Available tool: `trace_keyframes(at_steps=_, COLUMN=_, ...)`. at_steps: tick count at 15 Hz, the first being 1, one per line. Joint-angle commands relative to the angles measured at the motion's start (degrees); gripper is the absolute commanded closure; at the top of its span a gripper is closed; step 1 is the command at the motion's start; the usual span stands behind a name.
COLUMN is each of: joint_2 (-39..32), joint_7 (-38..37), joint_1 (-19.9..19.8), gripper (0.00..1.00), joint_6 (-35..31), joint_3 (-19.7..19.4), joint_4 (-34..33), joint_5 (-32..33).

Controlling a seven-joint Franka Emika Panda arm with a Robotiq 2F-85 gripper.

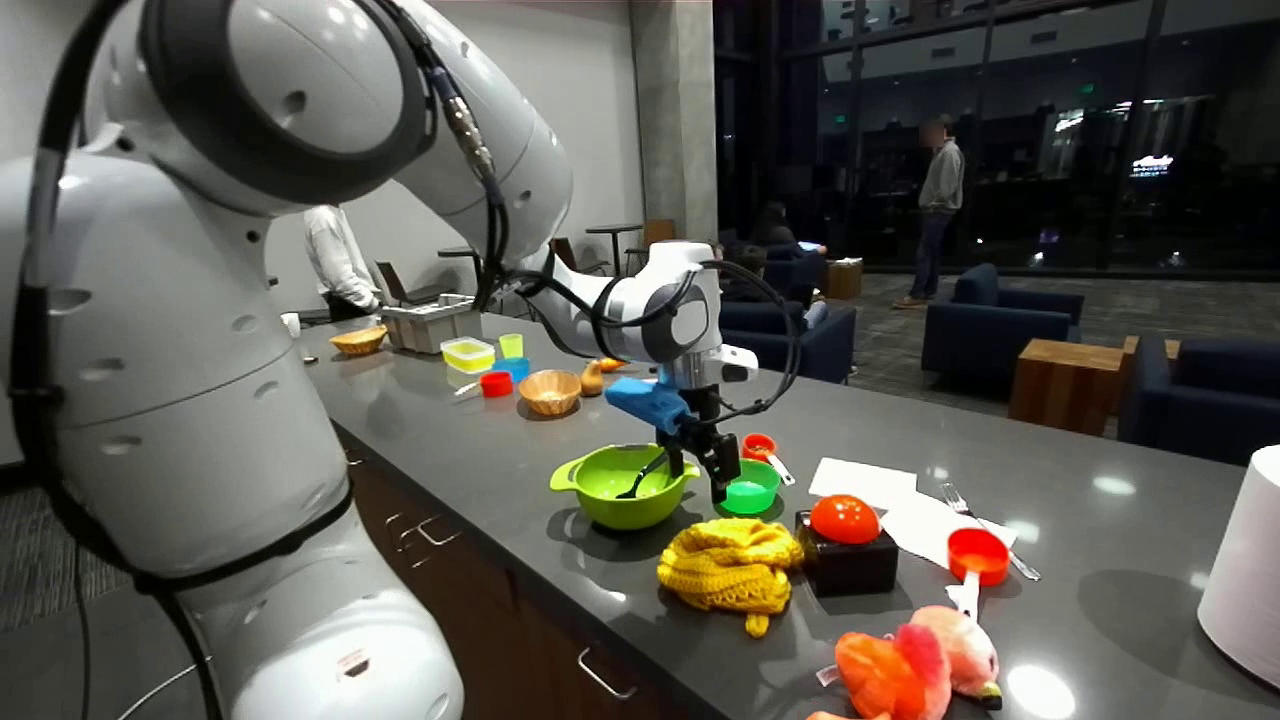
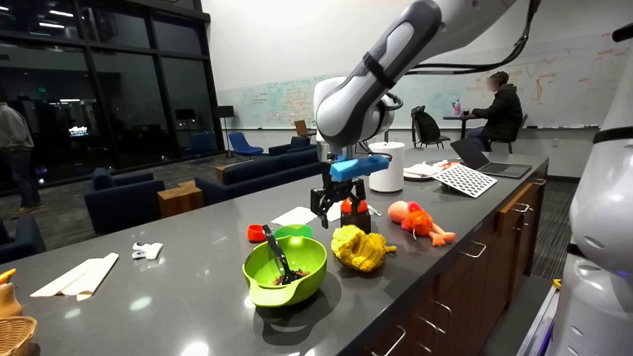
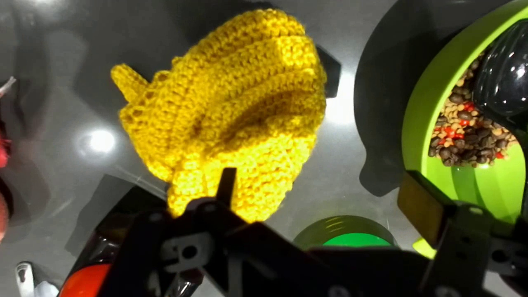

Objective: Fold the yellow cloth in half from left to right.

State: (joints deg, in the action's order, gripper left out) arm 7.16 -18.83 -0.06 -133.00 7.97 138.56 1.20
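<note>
The yellow cloth (image 1: pixel 728 568) is a crocheted piece lying bunched and crumpled on the dark counter, with a small loop or tab sticking out at one edge. It shows in both exterior views (image 2: pixel 360 248) and fills the middle of the wrist view (image 3: pixel 235 107). My gripper (image 1: pixel 697 482) is open and empty, held above the counter between the green bowl and the cloth. In the wrist view the gripper (image 3: pixel 326 198) has one finger over the cloth's lower edge and the other over the bowl's rim. In an exterior view the gripper (image 2: pixel 343 217) is clear of the cloth.
A lime green bowl (image 2: pixel 284 272) with a black spoon stands beside the cloth. A green cup (image 1: pixel 750 488) is behind it. A black box with an orange dome (image 1: pixel 848 550) stands close to the cloth. A plush toy (image 1: pixel 895 670) lies nearer the counter's end. The counter's front edge is close.
</note>
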Motion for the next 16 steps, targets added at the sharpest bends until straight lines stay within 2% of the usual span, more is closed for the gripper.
trace_keyframes(at_steps=1, joint_2=-6.11, joint_7=-0.57, joint_1=1.04, gripper=0.00, joint_6=0.58, joint_3=-1.05, joint_4=-4.63, joint_5=1.40)
trace_keyframes(at_steps=8, joint_2=-12.89, joint_7=1.03, joint_1=2.24, gripper=0.00, joint_6=0.10, joint_3=-2.86, joint_4=-8.44, joint_5=0.51)
trace_keyframes(at_steps=16, joint_2=-14.97, joint_7=0.35, joint_1=3.14, gripper=0.00, joint_6=-0.54, joint_3=-4.55, joint_4=-7.81, joint_5=1.36)
